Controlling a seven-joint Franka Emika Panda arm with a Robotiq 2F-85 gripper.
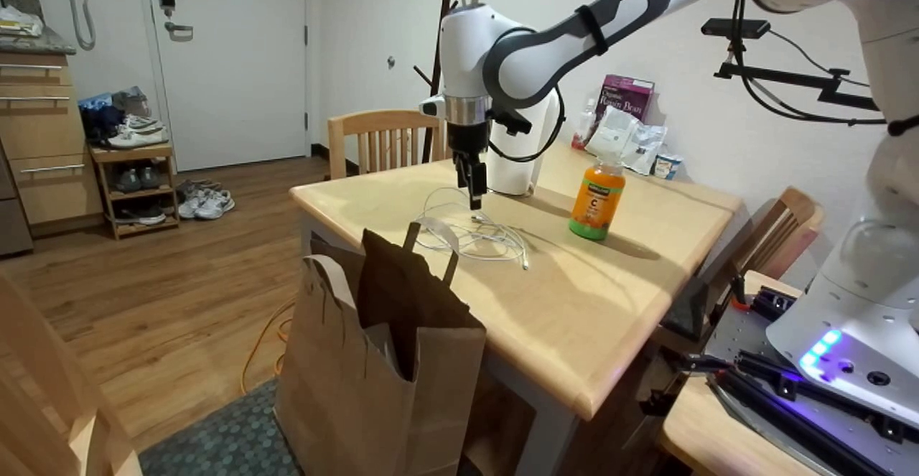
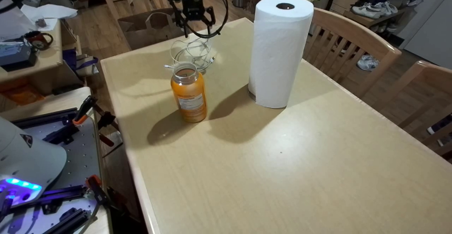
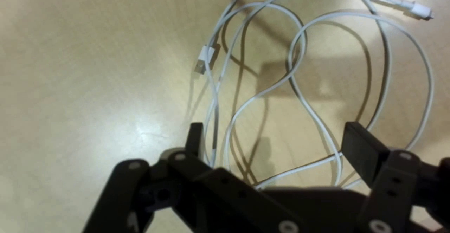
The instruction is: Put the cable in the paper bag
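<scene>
— So, what does the wrist view give for the gripper [image 3: 275,138]?

— Its fingers [image 3: 194,140] are spread wide, one toward the left, one toward the right. White strands of the cable [image 3: 291,73] run between and beyond them, in loops on the table [image 3: 88,78]. Whether either finger brushes a strand, I can't tell.

— And from outside?

— In an exterior view, the tall brown paper bag [image 1: 359,361] stands near, mouth open, just beside the table edge. The gripper hangs above the cable, its fingers nearly one behind the other, so the gap is hidden from there. The cable lies on the table, farther off than the bag and to its right, near an orange bottle [image 1: 594,203].

— Any clearer look?

— Yes. In an exterior view, the two fingers stand apart, left of the paper towel roll [image 2: 280,54] and over the loops, which lie beyond the bottle; the bag stands farther off, toward the left.
</scene>
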